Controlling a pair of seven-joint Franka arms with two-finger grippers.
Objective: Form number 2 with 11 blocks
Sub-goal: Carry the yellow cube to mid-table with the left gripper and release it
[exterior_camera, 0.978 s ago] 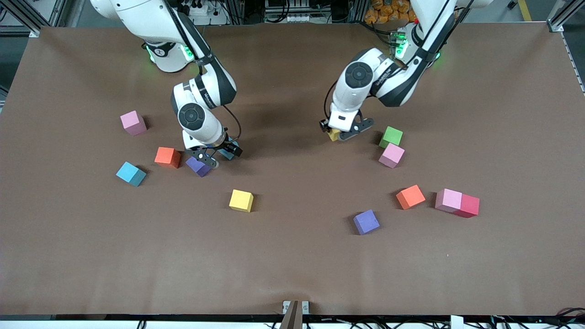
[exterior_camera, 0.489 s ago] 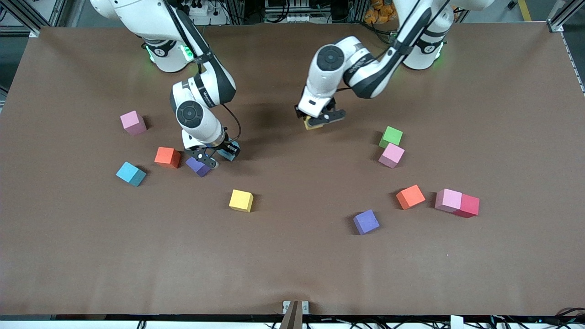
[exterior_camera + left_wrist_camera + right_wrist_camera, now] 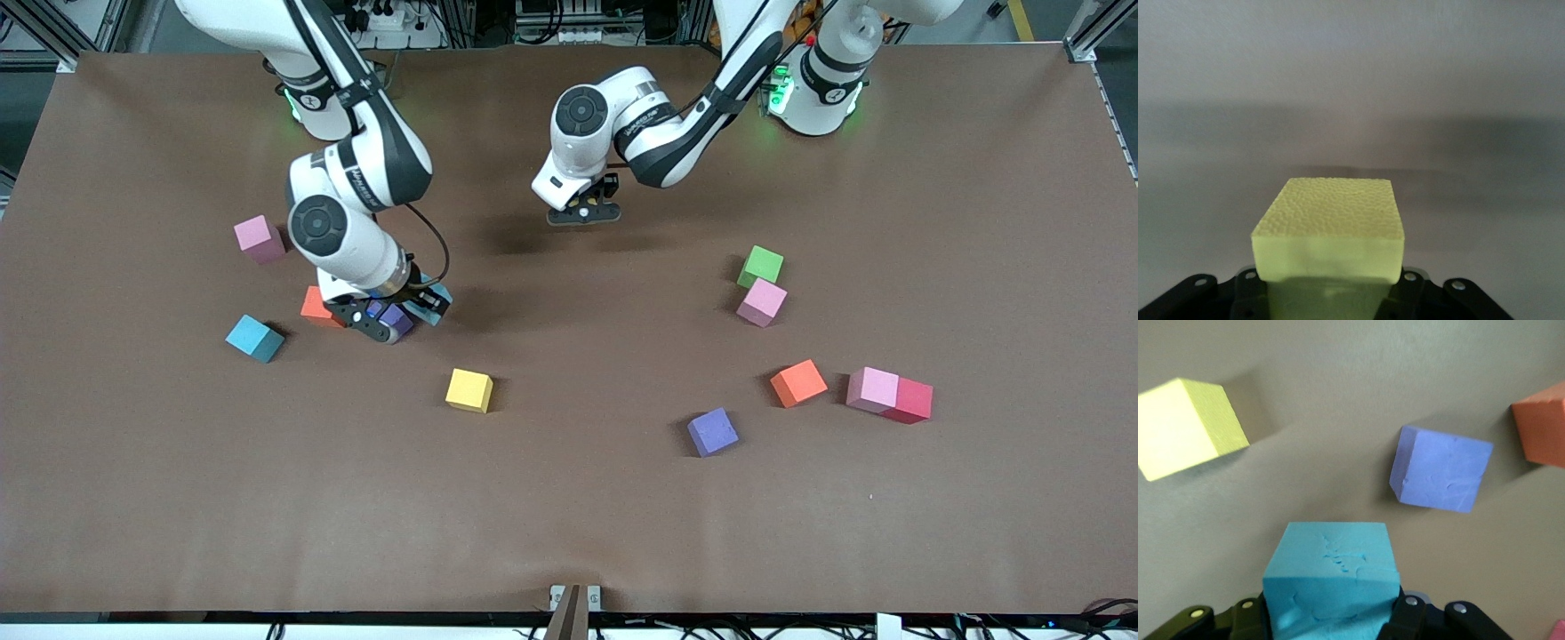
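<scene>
My right gripper point(image 3: 402, 313) is shut on a cyan block point(image 3: 1331, 580), low over the table beside a purple block point(image 3: 396, 318) and an orange block point(image 3: 311, 307). My left gripper point(image 3: 582, 212) hangs over the table's middle near the robots' bases, shut on a yellow block point(image 3: 1331, 233) that the hand hides in the front view. Loose blocks lie around: pink point(image 3: 259, 238), cyan point(image 3: 254, 339), yellow point(image 3: 468, 390), green point(image 3: 761, 266), pink point(image 3: 762, 302), orange point(image 3: 798, 383), purple point(image 3: 713, 432), pink point(image 3: 872, 389).
A red cube point(image 3: 909, 400) touches the pink block at the left arm's end of the table. The brown tabletop point(image 3: 569, 516) runs wide and bare toward the front camera.
My right gripper has shut on the cyan block and shifted toward the right arm's end. My left arm has carried the yellow block away from the green block, toward the bases and the table's middle.
</scene>
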